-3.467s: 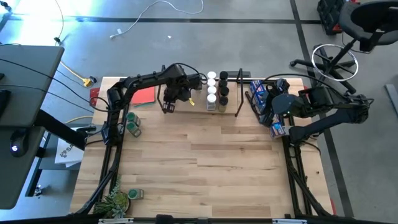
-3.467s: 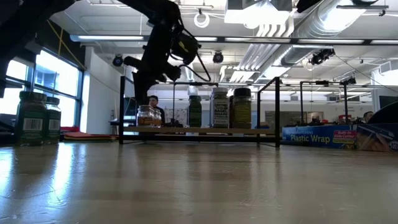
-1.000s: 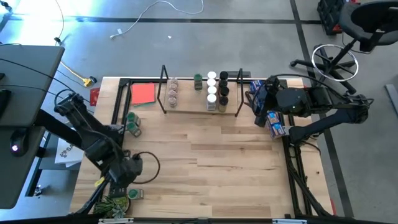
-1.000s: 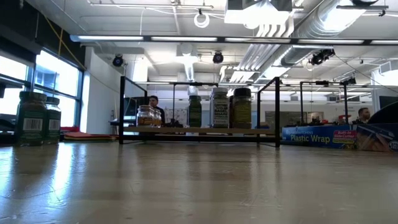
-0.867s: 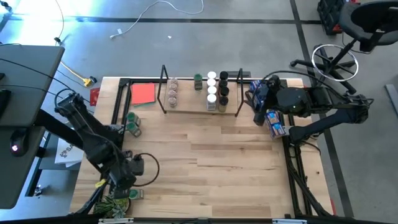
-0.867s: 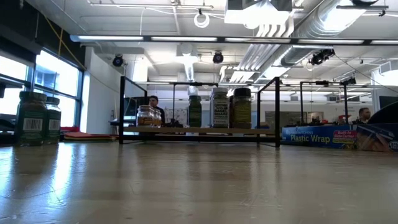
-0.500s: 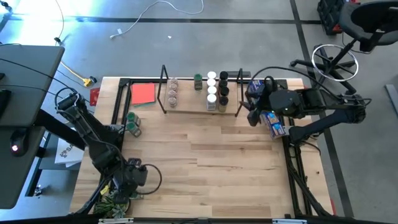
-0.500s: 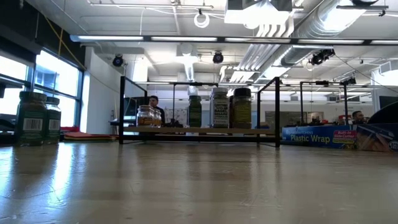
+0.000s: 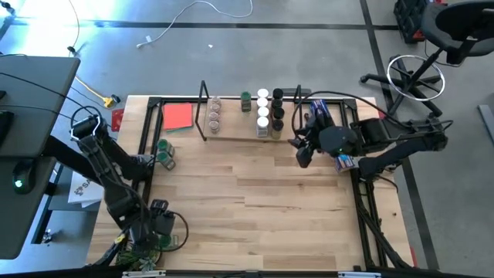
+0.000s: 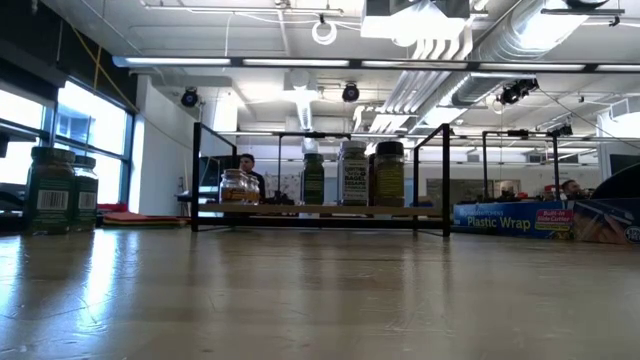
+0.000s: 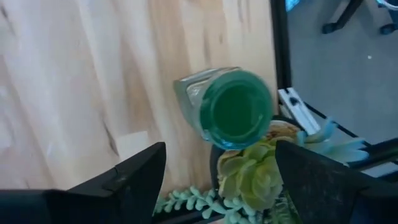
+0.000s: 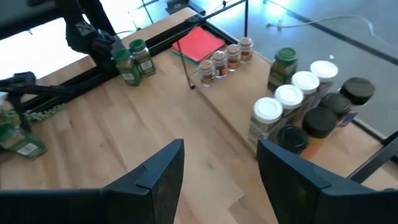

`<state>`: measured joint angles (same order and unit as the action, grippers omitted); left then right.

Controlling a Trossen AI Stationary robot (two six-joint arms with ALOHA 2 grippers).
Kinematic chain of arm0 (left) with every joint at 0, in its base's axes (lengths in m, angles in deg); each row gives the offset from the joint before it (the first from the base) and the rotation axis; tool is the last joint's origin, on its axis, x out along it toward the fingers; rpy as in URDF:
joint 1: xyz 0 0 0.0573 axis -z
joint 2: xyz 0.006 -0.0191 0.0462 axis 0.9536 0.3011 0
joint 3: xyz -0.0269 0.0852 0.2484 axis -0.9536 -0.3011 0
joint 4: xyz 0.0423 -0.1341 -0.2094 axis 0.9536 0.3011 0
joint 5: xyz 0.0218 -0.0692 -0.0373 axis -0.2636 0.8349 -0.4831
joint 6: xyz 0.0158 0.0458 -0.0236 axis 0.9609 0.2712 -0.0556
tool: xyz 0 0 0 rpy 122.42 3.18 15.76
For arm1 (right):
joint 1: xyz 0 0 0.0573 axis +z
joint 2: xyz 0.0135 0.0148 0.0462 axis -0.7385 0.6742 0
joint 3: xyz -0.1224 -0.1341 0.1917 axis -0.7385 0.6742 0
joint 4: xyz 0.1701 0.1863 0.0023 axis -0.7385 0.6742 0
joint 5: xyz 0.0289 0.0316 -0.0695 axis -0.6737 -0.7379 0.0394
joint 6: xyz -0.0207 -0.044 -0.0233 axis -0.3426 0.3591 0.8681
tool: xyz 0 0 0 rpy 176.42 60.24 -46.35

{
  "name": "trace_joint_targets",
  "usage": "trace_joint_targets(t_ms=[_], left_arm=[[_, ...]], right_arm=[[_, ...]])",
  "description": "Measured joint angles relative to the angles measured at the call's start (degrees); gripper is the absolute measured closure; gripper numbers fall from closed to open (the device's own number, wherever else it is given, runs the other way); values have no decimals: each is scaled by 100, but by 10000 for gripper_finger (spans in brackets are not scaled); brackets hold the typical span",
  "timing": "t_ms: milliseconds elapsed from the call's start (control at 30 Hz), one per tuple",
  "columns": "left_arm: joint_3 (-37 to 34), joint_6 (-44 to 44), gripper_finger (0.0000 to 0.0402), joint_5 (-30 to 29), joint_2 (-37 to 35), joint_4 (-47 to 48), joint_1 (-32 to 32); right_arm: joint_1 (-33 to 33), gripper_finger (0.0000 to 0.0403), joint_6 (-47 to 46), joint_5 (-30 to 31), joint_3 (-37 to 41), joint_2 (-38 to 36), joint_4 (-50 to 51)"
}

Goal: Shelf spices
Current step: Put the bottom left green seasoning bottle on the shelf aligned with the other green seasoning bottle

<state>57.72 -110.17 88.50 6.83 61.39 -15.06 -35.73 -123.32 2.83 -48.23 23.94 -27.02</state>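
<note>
A robotics lab in an open industrial office space — a light-wood worktable (image 9: 255, 193) stands on a grey concrete floor (image 9: 309, 54) marked with tape lines. Behind the table hang exposed ceiling ducts (image 10: 440, 70) and strip lights, a rolling office chair (image 9: 432, 46) stands beyond its far right corner, and loose cables (image 9: 193, 15) trail past its far edge.

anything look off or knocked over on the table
One green-lidded jar stands upright at the table's near left corner, beside the potted plant, with the open left pincer over it. Two more jars stand off the shelf.
</note>
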Motion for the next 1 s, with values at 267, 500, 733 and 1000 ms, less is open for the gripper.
trace_joint_targets(t_ms=[267, 500, 733, 1000], left_arm=[[-163, -20, 103, -155, 127, -278, 51], [-137, -2, 103, -189, 482, -882, 50], [-163, -323, 103, -436, 748, -1026, 28], [-166, -814, 103, -993, 864, -1329, -156]], right_arm=[[249, 206, -334, 27, 0, 2, 0], [395, 206, -583, 29, 0, 2, -2], [442, 206, -640, 29, 0, 2, -2], [442, 206, -834, 18, -2, 2, -2]])
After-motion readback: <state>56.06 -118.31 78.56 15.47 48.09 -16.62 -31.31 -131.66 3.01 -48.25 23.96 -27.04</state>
